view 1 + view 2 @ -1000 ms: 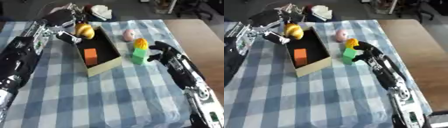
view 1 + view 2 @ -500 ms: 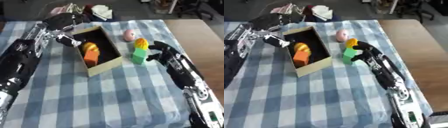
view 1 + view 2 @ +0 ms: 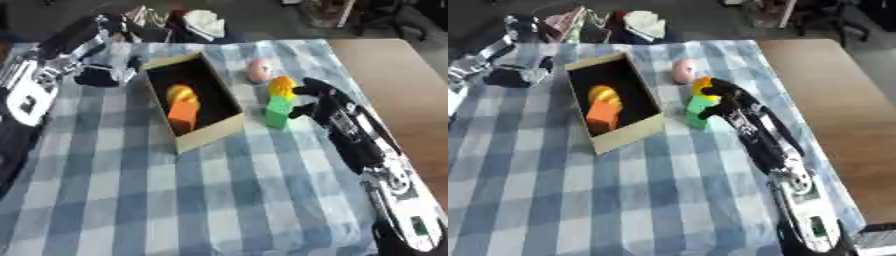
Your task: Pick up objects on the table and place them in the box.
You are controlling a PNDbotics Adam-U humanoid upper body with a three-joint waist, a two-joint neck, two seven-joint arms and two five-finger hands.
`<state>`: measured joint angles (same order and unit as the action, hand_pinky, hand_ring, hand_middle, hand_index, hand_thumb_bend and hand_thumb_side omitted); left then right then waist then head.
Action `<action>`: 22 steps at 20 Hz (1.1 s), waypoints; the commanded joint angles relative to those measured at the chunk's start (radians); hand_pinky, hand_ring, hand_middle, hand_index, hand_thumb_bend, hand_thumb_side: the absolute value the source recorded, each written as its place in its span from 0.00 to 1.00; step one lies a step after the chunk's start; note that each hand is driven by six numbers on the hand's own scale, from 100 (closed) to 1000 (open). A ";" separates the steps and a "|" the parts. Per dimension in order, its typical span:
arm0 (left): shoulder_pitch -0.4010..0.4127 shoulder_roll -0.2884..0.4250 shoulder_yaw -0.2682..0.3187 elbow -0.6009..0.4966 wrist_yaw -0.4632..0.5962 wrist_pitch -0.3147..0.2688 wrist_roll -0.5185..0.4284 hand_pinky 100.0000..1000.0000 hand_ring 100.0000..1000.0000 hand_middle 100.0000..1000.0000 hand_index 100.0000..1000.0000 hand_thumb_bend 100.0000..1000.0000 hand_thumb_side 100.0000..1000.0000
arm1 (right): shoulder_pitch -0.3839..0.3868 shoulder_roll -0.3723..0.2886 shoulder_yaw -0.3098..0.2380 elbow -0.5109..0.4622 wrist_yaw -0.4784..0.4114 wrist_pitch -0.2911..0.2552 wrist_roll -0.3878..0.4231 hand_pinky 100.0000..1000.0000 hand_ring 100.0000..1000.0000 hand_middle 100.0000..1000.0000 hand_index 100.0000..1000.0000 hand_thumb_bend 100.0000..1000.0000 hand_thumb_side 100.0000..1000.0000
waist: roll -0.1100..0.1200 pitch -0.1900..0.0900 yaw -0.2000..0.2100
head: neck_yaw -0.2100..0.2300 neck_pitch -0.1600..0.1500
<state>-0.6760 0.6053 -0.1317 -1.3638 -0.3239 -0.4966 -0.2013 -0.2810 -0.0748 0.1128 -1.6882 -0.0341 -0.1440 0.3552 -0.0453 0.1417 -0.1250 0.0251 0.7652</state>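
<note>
An open cardboard box (image 3: 206, 137) lies at the table's middle-left. Inside it a yellow rounded object (image 3: 179, 92) rests against an orange block (image 3: 184, 114). My left hand (image 3: 103, 76) hovers just left of the box's far end, fingers relaxed and holding nothing. To the right of the box stands a green block (image 3: 277, 113) with an orange-yellow object (image 3: 281, 86) at its far side. My right hand (image 3: 317, 98) is beside these two on their right, fingers spread and reaching towards the green block. A pink object (image 3: 257, 70) lies a little farther back.
A blue-and-white checked cloth (image 3: 219, 200) covers the table. Bare brown tabletop (image 3: 394, 85) runs along the right side. White and dark clutter (image 3: 203, 22) sits beyond the far edge. The near half of the cloth holds only my right forearm.
The yellow object left my left hand and now lies in the box by the orange block. The left hand drew back to the left of the box. The right hand stayed put.
</note>
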 commanded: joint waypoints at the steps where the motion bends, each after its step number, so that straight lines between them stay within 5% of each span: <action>1: 0.055 0.066 0.066 -0.180 0.233 0.089 -0.042 0.76 0.58 0.61 0.79 0.00 0.44 | -0.047 -0.052 -0.016 0.011 0.026 -0.010 -0.013 0.85 0.63 0.81 0.92 0.00 0.67 | 0.001 -0.016 0.006 | -0.012 0.005; 6: 0.216 0.064 0.155 -0.365 0.428 0.203 -0.062 0.75 0.56 0.59 0.77 0.00 0.49 | -0.198 -0.177 -0.013 0.107 0.096 -0.053 -0.022 0.85 0.64 0.81 0.92 0.00 0.56 | 0.001 -0.019 0.031 | -0.031 0.005; 12: 0.361 0.005 0.232 -0.484 0.490 0.272 -0.062 0.74 0.55 0.58 0.77 0.00 0.51 | -0.381 -0.300 0.027 0.308 0.187 -0.126 0.010 0.85 0.67 0.83 0.93 0.00 0.48 | 0.003 -0.018 0.066 | -0.057 0.005; 22: 0.478 -0.132 0.276 -0.555 0.464 0.327 -0.085 0.73 0.54 0.56 0.76 0.00 0.53 | -0.645 -0.310 0.009 0.717 0.453 -0.208 0.032 0.84 0.71 0.84 0.93 0.00 0.41 | 0.012 -0.017 0.116 | -0.092 0.005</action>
<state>-0.1917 0.4765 0.1289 -1.8957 0.1429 -0.1777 -0.2835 -0.9000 -0.3714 0.1398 -1.0087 0.3814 -0.3424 0.3906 -0.0448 0.1417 -0.0066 -0.0603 0.7653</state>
